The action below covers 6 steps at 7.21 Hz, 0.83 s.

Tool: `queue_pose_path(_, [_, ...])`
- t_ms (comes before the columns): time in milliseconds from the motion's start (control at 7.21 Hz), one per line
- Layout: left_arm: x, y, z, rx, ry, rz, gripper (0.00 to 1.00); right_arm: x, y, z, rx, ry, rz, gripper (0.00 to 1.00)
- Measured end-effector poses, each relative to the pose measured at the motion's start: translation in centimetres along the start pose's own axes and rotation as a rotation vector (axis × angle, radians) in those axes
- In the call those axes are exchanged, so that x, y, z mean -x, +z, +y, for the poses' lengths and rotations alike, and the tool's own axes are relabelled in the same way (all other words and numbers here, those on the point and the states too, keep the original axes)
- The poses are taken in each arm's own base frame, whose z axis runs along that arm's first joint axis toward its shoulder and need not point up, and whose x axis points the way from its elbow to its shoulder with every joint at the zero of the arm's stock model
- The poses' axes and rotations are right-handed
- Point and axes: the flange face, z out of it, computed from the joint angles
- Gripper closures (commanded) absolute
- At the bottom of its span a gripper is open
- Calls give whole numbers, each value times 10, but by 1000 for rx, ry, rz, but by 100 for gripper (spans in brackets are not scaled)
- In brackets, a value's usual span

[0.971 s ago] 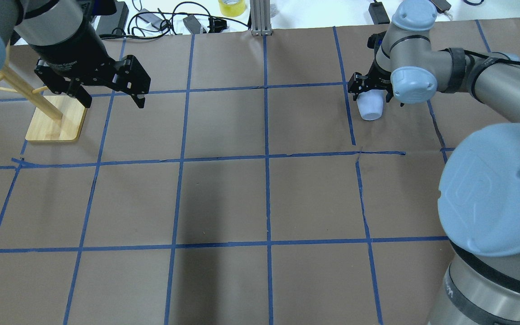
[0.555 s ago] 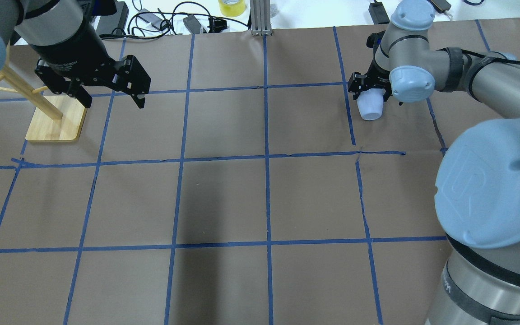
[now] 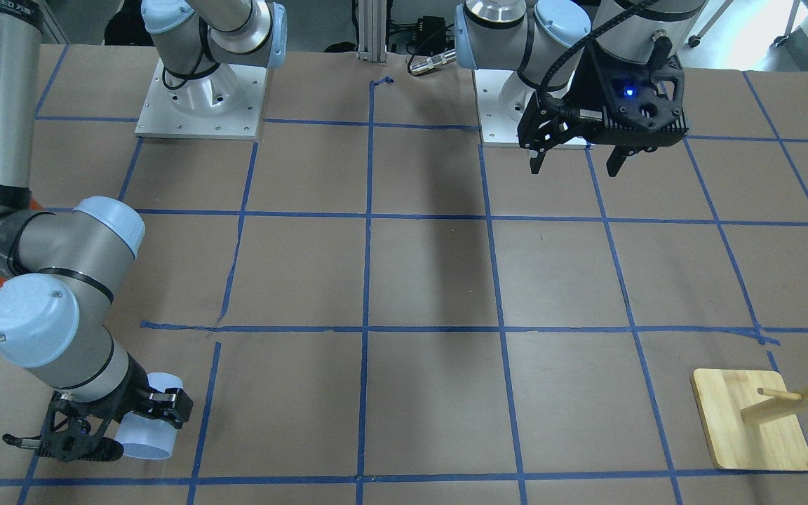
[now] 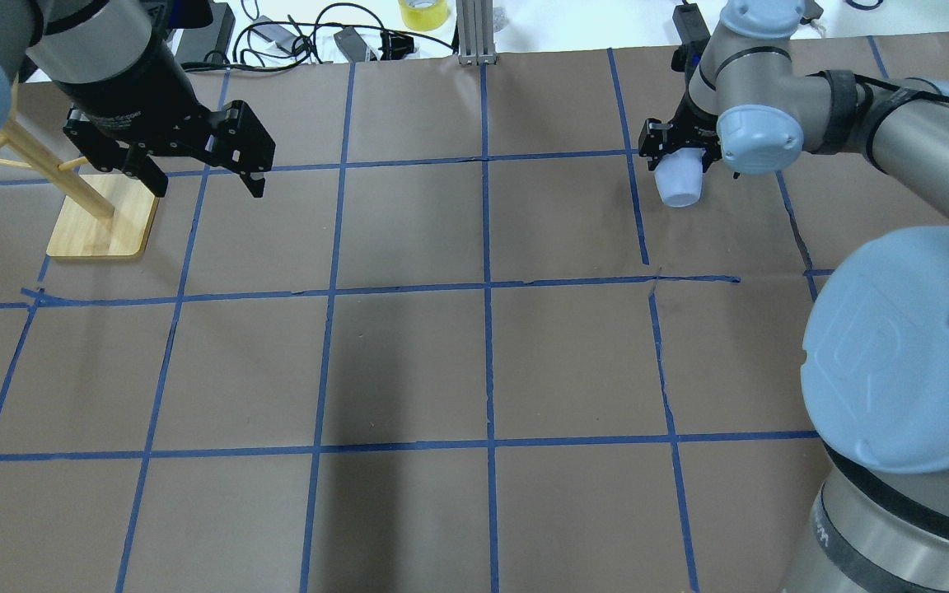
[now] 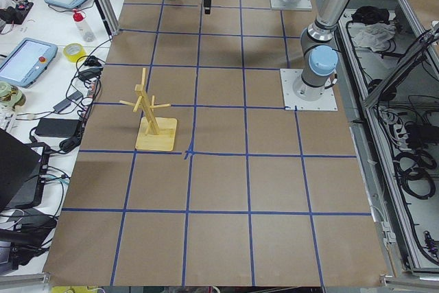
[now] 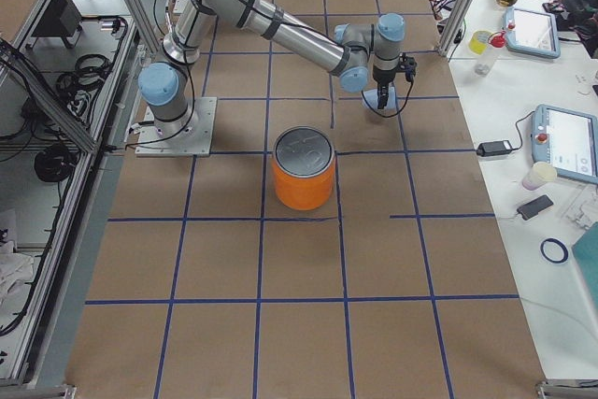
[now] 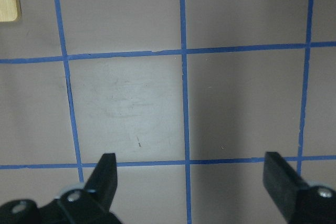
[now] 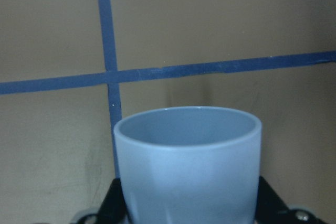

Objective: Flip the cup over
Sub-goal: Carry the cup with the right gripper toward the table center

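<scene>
The cup (image 4: 680, 185) is a small pale lavender-blue tumbler at the far right of the table. My right gripper (image 4: 683, 161) is shut on its sides and holds it tilted. In the front-facing view the cup (image 3: 148, 438) shows its wide end toward the camera, between the right gripper's (image 3: 120, 424) fingers. The right wrist view shows the cup's (image 8: 189, 166) rim and darker inside. The exterior right view also shows the cup (image 6: 385, 98). My left gripper (image 4: 208, 189) is open and empty above the far left of the table; it also shows in the front-facing view (image 3: 574, 168) and the left wrist view (image 7: 191, 182).
A wooden peg stand (image 4: 104, 226) stands at the far left, next to the left gripper. A large orange can (image 6: 304, 175) with a silver top stands nearer the robot's right base. Cables and a tape roll (image 4: 423, 12) lie beyond the far edge.
My right gripper has moved slightly toward the table's far edge with the cup in it, and the wrist has turned a little. The left arm has not moved.
</scene>
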Motion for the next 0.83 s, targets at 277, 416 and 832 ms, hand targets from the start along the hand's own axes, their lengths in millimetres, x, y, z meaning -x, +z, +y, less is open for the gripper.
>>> queue_pose_path(277, [0, 0, 0, 0, 0, 0, 0, 36, -30, 8, -19, -189, -53, 29])
queue_pose_path(416, [0, 0, 0, 1, 0, 0, 0, 69, -36, 16, -26, -296, -67, 30])
queue_pose_path(832, [1, -1, 0, -1, 2, -1, 0, 187, -50, 60, -42, -648, -93, 30])
